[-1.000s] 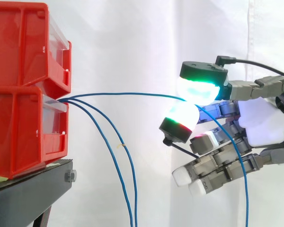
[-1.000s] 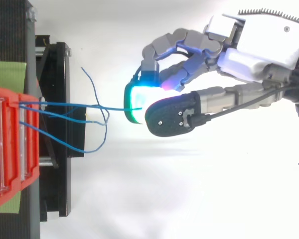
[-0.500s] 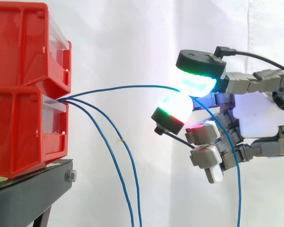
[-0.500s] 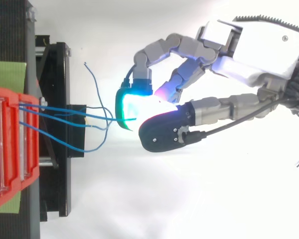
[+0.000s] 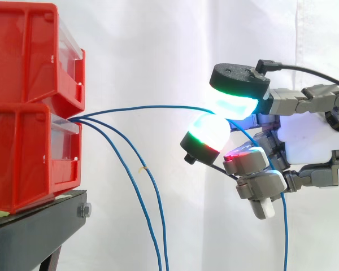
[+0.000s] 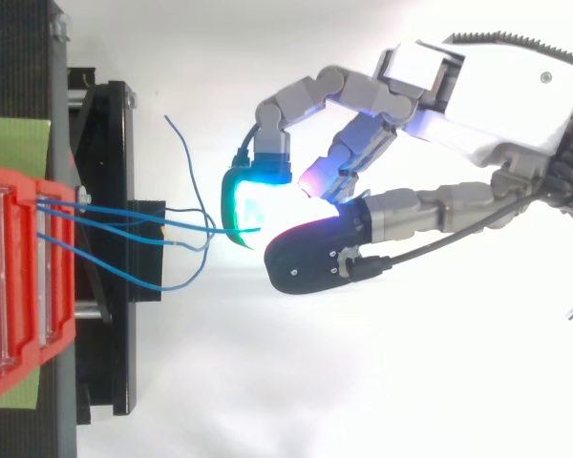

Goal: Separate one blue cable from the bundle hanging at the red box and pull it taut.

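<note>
Item: one blue cable (image 5: 152,105), issuing from the front of the lower red bin (image 5: 28,152) on the black stand (image 5: 34,231), before the white curtain (image 5: 158,45). Holder: the hand (image 5: 311,141), closed in a pinch on this cable between two glowing green-and-cyan pads (image 5: 234,104), the other fingers curled below. Position: lifted clear of the two other cables (image 5: 140,168), which hang from the same bin well apart from the hand; the held cable's free end drops down past the pinch. Condition: runs from bin to pinch in a shallow upward bow, not a straight line. Progress, as judged: separation done, grip made; tautness not yet reached, so a draw away from the bin is left.
</note>
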Available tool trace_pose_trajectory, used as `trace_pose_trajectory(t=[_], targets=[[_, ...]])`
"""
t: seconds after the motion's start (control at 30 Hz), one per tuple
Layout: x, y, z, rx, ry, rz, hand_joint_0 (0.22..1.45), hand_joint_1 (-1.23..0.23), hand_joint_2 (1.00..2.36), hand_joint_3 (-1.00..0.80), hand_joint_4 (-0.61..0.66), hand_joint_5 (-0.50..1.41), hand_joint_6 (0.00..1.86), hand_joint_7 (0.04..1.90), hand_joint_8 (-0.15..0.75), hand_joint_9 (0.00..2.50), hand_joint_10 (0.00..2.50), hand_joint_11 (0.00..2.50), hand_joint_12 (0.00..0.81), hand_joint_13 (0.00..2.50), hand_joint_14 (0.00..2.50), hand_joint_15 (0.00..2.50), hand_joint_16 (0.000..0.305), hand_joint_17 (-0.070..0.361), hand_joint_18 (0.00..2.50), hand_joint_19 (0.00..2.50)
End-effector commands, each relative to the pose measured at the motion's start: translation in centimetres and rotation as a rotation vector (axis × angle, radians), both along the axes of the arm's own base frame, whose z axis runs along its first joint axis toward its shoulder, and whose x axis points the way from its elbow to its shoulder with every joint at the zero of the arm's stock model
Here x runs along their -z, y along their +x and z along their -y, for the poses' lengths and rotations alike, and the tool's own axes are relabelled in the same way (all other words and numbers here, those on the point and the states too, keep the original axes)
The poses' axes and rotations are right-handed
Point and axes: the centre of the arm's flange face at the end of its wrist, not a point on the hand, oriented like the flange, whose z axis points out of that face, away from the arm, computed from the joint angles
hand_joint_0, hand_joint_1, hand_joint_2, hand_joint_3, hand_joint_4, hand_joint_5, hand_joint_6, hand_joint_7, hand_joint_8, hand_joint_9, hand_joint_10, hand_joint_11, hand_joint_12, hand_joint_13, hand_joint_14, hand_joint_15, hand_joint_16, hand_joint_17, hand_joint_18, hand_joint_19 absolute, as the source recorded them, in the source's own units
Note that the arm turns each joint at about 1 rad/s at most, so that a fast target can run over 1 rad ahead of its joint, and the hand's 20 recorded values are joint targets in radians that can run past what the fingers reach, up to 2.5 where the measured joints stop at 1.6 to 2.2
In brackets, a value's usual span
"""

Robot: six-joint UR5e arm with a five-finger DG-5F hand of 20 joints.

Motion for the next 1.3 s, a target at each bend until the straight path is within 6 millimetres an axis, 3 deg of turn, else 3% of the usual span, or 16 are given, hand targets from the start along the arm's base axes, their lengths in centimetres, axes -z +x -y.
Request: trace_pose_trajectory(t=[0.0, 0.13, 1.27], targets=[[0.06, 0.02, 0.00, 0.001, 0.000, -0.001, 0.65, -0.75, 1.03, -0.18, -0.05, -0.17, 0.92, 1.08, 0.265, 1.16, 0.01, 1.42, 0.329, 1.18, 0.01, 1.46, 0.047, 0.107, 0.90, 0.95], [-0.05, 0.01, 0.00, 0.001, 0.000, 0.000, 0.65, -0.75, 1.02, -0.19, -0.10, -0.17, 0.92, 1.09, 0.248, 1.17, 0.01, 1.42, 0.327, 1.16, 0.02, 1.43, 0.047, 0.106, 0.86, 0.94], [0.02, -0.03, 0.01, 0.001, 0.000, -0.001, 0.65, -0.75, 1.02, -0.20, -0.08, -0.17, 0.91, 1.12, 0.253, 1.18, 0.02, 1.39, 0.325, 1.17, 0.02, 1.39, 0.047, 0.105, 0.80, 0.89]])
